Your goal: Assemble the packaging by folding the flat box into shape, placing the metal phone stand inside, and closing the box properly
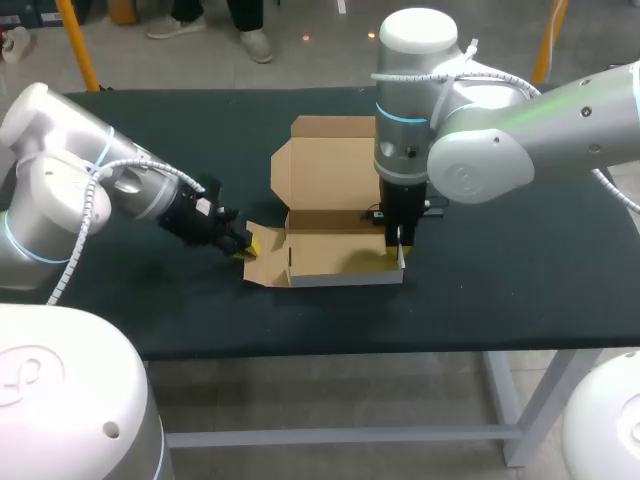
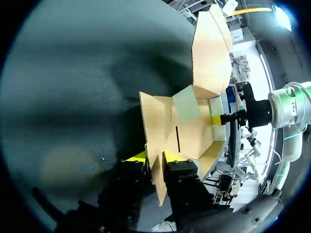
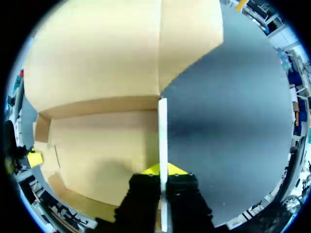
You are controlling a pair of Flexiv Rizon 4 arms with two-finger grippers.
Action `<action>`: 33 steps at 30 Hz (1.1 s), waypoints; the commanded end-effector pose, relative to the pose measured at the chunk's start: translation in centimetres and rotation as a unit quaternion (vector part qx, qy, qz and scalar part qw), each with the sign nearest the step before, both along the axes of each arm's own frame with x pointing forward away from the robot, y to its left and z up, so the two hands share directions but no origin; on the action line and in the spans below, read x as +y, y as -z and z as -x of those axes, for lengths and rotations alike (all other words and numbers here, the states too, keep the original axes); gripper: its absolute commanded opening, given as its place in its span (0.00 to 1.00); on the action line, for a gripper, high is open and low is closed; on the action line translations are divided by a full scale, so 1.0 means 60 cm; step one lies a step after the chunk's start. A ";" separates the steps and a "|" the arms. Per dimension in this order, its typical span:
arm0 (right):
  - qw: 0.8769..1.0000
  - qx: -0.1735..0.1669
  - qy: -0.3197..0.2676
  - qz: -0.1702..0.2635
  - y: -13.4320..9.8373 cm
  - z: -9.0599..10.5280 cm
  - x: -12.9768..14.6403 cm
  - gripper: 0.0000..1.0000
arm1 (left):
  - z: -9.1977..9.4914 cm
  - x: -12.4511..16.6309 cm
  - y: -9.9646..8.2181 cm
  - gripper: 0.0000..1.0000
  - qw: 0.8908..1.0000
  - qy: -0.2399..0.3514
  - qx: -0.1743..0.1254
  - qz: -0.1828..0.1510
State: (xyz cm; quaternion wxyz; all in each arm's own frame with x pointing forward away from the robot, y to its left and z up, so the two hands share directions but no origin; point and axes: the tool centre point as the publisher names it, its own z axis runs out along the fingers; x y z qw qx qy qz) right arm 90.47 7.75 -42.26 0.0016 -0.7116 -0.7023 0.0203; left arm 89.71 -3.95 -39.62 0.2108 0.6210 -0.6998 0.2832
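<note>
The brown cardboard box point(image 1: 335, 255) lies half folded in the middle of the table, its lid point(image 1: 325, 165) flat and open towards the far side. My left gripper point(image 1: 248, 245) is at the box's left end, closing on the upright side flap point(image 2: 156, 182) that stands edge-on between its yellow tips point(image 2: 156, 159). My right gripper point(image 1: 397, 255) comes straight down on the right end and is shut on the thin right wall point(image 3: 163, 126), one fingertip on each side point(image 3: 163, 171). The box floor point(image 3: 97, 145) is bare. No metal phone stand shows in any view.
The dark table point(image 1: 500, 270) stretches away on both sides of the box. Its front edge runs close below the box. My right arm's elbow hangs over the table's right half.
</note>
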 end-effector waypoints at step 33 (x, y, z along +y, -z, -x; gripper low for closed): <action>1.000 0.002 0.000 0.001 0.002 -0.002 0.000 0.00 | 0.012 -0.096 -0.083 0.05 0.983 -0.028 -0.007 -0.184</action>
